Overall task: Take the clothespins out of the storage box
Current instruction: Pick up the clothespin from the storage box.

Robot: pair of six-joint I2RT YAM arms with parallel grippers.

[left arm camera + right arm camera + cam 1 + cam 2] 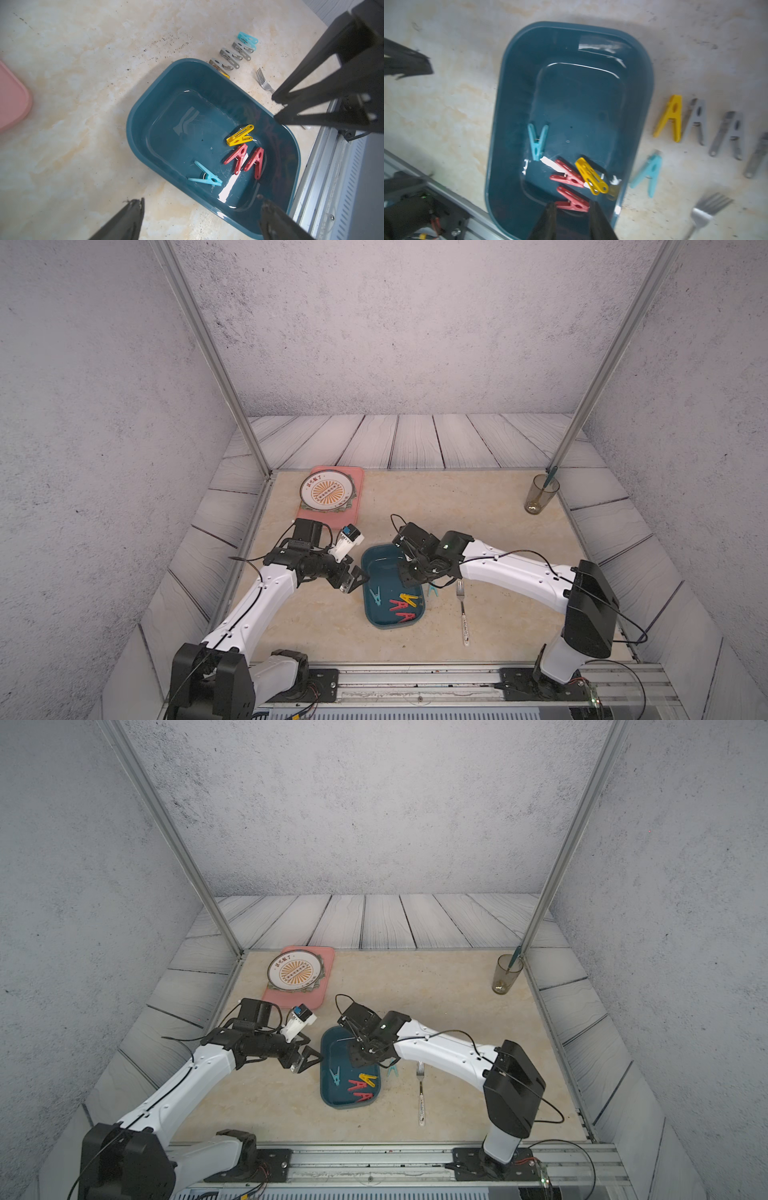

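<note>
Tabletop: pale marbled slab inside grey textured walls, with a metal rail (415, 674) along the near edge.
Box (395, 627): teal tub just beyond the rail, mid-table, its long side running away from me.
Pegs inside: four, all toward the near end. The red peg (572, 202) lies closest to the rail, the second red peg (566, 176) beside it, and the yellow peg (591, 176) close against that. The blue peg (537, 142) lies apart, by the left wall.
Right gripper (572, 207): above the box's right side, jaws narrowly parted, holding nothing; its view is blurred.
Key relation: the red peg lies rail-ward of the right gripper and shows between its fingertips (550, 216). Its long axis slants against the line from finger to finger, so I'd judge a wrist turn and a drop come first.
Left gripper (353, 578): at the left rim, jaws wide, empty.
Nearer arm: right for the reds and yellow, left for the blue.
Pegs out: a row (230, 55) right of the box (yellow, three grey, then blue), plus a loose blue peg (648, 174) near the fork (462, 605).
Farther back: pink tray (353, 506) with a plate (326, 489) on the left, and a glass (540, 495) at the far right.
</note>
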